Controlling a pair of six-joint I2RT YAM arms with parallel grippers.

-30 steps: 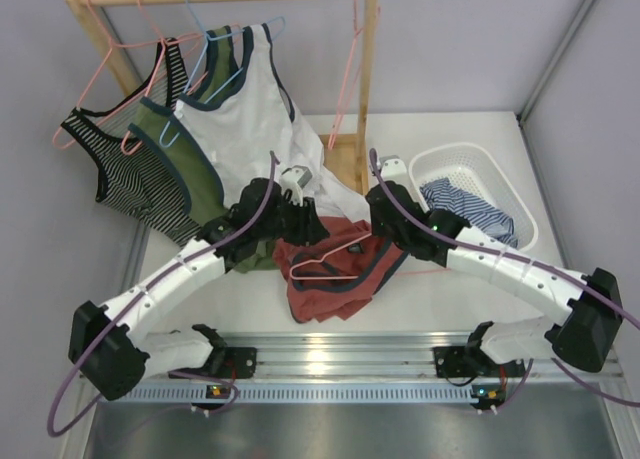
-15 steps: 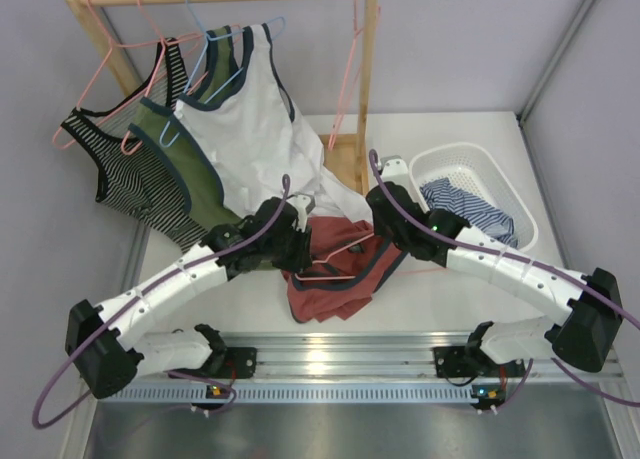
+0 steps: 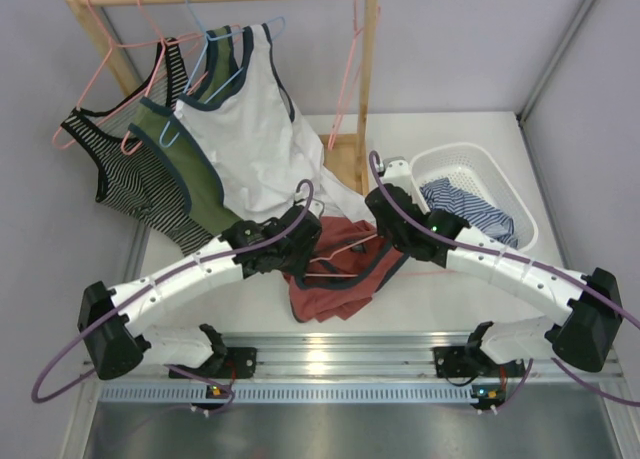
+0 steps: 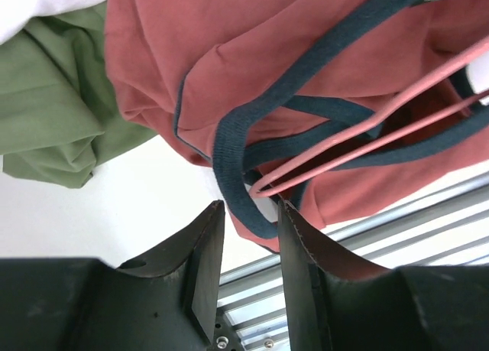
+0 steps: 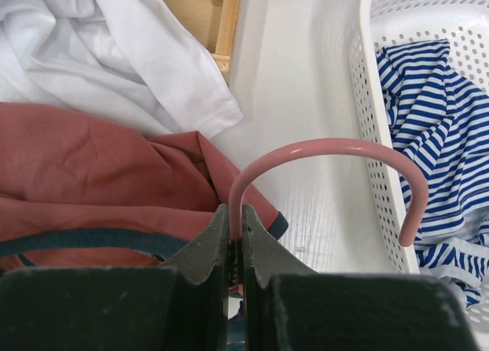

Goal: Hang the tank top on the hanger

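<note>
The rust-red tank top [image 3: 335, 284] lies crumpled on the table in front of the arms, and it also shows in the left wrist view [image 4: 229, 45] and the right wrist view [image 5: 92, 167]. The pink hanger [image 3: 345, 251] lies on it, one arm end under a navy strap [image 4: 229, 148]. My right gripper [image 3: 382, 237] [image 5: 236, 213] is shut on the hanger's neck below the hook [image 5: 328, 146]. My left gripper [image 3: 303, 247] [image 4: 248, 206] is open and empty, its tips just short of the navy strap loop and the hanger end [image 4: 263, 186].
A wooden rack [image 3: 365, 79] at the back holds striped [image 3: 110, 159], olive [image 3: 175, 169] and white [image 3: 255, 129] tank tops and a spare pink hanger [image 3: 350, 74]. A white basket [image 3: 500, 184] with blue-striped cloth stands at the right. A metal rail [image 3: 330, 354] runs along the near edge.
My left arm has moved lower and toward the near edge, off the olive cloth and up to the red tank top's left edge. The right gripper has kept its hold on the hanger.
</note>
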